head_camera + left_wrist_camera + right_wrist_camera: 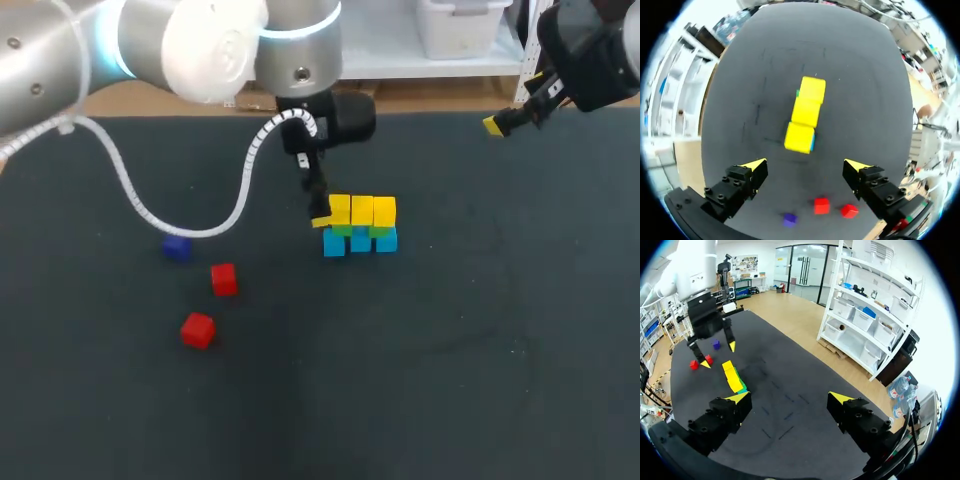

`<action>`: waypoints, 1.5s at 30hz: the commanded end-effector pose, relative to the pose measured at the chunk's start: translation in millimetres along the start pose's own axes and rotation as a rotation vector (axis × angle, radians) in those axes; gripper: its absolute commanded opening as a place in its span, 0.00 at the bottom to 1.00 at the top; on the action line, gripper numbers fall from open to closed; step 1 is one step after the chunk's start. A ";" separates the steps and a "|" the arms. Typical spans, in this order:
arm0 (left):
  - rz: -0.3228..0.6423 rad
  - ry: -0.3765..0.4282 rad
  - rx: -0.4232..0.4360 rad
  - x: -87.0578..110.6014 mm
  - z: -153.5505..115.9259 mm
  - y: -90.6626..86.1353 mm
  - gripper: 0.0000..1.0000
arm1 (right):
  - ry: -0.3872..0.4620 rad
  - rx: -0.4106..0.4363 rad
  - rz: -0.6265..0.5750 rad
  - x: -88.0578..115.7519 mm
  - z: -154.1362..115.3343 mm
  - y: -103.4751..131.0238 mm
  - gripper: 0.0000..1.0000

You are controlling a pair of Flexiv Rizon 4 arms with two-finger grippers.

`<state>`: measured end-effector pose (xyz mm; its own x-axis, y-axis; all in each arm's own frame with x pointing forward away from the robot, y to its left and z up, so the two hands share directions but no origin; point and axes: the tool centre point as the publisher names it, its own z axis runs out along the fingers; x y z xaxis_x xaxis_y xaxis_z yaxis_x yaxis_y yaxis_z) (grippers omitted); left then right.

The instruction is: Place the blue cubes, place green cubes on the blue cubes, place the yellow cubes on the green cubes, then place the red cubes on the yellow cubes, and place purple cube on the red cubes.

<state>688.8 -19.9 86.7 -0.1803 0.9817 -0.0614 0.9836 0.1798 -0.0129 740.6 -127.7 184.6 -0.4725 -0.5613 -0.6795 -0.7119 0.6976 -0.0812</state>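
- Centrally on the dark table [480,330] stands the stack [360,228], three columns side by side and touching. It is the landmark for everything below.
- Within the stack, the blue cubes [360,243] sit at the bottom. The green cubes [357,231] show only as a thin band above them, and the yellow cubes [361,210] are on top.
- From the left wrist view, the yellow tops [806,115] form one slightly uneven row, with slivers of green and blue at its edges.
- The left gripper [318,208] hangs just beside the stack, at the end that faces the loose cubes.
- Its fingers are spread wide with nothing between them [806,166], and the stack lies ahead of them.
- The right gripper [498,123] is well apart from the stack, off toward the table's far edge on the opposite side. Its fingers also stand wide apart and hold nothing [789,398].
- The nearer red cube [224,279] lies loose on the table, well clear of the stack on the left gripper's side.
- The farther red cube [197,329] lies a little beyond it, further from the stack.
- The purple cube [176,247] rests on the same side of the stack, further out than the nearer red cube.
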 end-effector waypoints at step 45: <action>-0.743 -0.133 -0.093 187.9 56.3 -160.9 1.00 | 0.000 0.002 0.000 0.2 -0.4 0.6 1.00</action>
<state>497.6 128.1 27.5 -0.8003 0.5959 -0.0664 0.5975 0.8019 -0.0058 740.6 -127.7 184.6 -0.4725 -0.5612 -0.6795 -0.7118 0.6977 -0.0812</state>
